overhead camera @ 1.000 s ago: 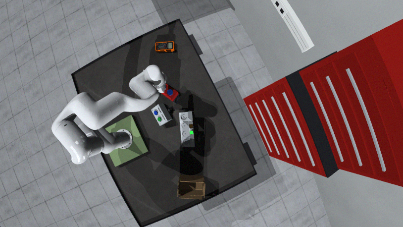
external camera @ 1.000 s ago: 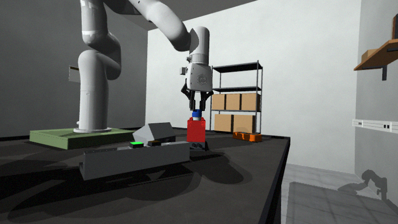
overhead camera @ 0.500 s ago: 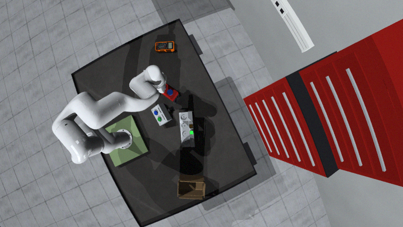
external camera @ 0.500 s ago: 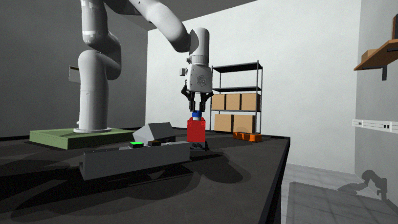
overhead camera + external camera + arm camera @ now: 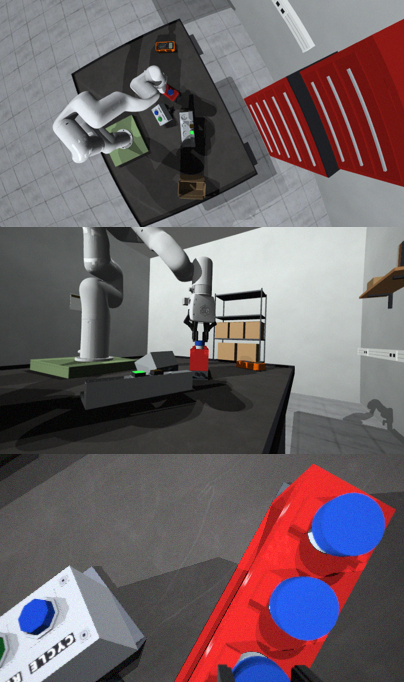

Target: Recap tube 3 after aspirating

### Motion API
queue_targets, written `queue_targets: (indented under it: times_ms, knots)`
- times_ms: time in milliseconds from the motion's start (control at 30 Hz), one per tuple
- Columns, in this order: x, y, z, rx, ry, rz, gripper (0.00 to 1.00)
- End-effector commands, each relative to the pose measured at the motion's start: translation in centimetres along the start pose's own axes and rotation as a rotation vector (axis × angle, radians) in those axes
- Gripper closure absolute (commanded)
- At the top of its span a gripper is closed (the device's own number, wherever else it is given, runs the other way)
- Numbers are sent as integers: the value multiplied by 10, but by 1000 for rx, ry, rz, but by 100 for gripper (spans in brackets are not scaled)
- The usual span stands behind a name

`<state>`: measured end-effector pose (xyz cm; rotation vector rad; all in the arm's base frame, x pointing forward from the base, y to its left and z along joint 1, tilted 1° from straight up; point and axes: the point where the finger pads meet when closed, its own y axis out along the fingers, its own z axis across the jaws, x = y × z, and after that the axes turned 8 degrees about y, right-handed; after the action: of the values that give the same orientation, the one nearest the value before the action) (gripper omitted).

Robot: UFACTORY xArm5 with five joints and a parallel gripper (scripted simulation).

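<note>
Blue cap point(image 5: 260, 670) sits clamped between the tool point(image 5: 257, 674) fingers, atop its tube in the red station point(image 5: 260, 569).
</note>
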<state>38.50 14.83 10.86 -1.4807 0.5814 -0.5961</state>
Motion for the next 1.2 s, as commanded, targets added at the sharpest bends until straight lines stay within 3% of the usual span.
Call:
queue_targets:
  times_ms: [0,133,167,833,933,1167]
  knots:
    - [1,-1,1,0,0,-8,100]
    - [1,-1,1,0,0,-8,100]
    - [1,-1,1,0,0,-8,54]
    - [1,-1,1,0,0,-8,54]
    - [1,1,1,0,98,-8,54]
    - [1,3,1,0,98,-8,54]
